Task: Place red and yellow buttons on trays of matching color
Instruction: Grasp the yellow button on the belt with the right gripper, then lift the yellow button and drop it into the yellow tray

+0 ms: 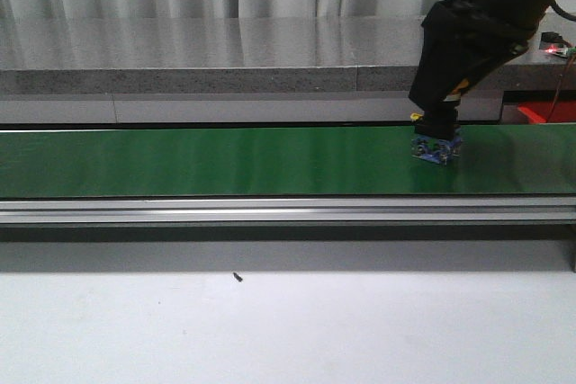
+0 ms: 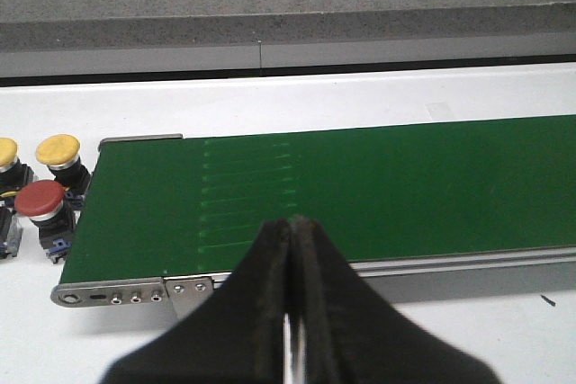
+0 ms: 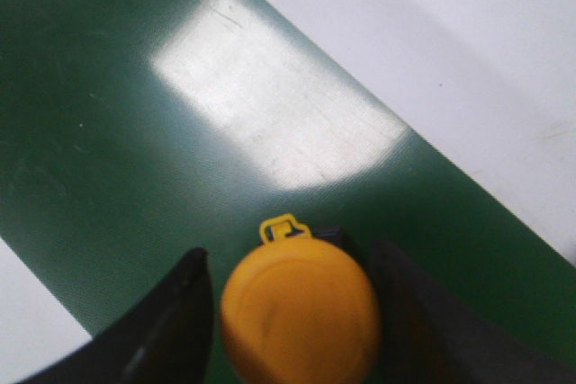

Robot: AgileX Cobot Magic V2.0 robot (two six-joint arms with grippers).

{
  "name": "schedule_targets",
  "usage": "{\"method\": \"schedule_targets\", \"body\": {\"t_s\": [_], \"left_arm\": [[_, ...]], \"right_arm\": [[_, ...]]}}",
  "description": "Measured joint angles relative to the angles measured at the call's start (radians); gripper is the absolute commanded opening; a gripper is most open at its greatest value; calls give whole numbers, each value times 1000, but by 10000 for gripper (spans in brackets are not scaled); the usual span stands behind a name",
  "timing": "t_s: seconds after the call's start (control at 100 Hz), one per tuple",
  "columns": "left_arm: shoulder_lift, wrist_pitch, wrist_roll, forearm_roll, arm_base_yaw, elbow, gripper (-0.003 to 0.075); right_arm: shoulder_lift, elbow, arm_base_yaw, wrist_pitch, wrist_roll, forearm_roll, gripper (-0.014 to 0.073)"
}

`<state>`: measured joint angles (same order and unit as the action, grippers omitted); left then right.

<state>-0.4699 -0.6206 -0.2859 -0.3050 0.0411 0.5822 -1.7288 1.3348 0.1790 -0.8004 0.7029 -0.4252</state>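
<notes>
Button (image 3: 299, 310) yellow, domed cap, between right pincer (image 3: 292, 330) fingers.

No legible text, labels, brand marks, numbers or signs on the green conveyor belt (image 1: 225, 161), the yellow button (image 3: 299, 310), or elsewhere in view

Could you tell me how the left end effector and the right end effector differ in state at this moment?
The left end effector is shut with its fingers pressed together, holding nothing; the right end effector has its fingers on either side of a yellow button. The left hangs above the near edge of the green belt, while the right is down at the belt surface. Both have dark fingers.
</notes>
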Motion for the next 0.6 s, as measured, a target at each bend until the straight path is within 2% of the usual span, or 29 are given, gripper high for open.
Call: {"method": "schedule_targets", "body": {"t_s": [0.08, 0.34, 0.48, 0.6], "left_arm": [[0, 0, 0, 0, 0, 0, -20], [0, 0, 0, 0, 0, 0, -20], [0, 0, 0, 0, 0, 0, -20], [0, 0, 0, 0, 0, 0, -20]], "right_arm": [[0, 0, 0, 0, 2, 0, 233], [43, -4, -54, -27, -24, 2, 234], [154, -4, -177, -72, -41, 2, 234], [256, -4, -338, -122, -44, -12, 234]]}}
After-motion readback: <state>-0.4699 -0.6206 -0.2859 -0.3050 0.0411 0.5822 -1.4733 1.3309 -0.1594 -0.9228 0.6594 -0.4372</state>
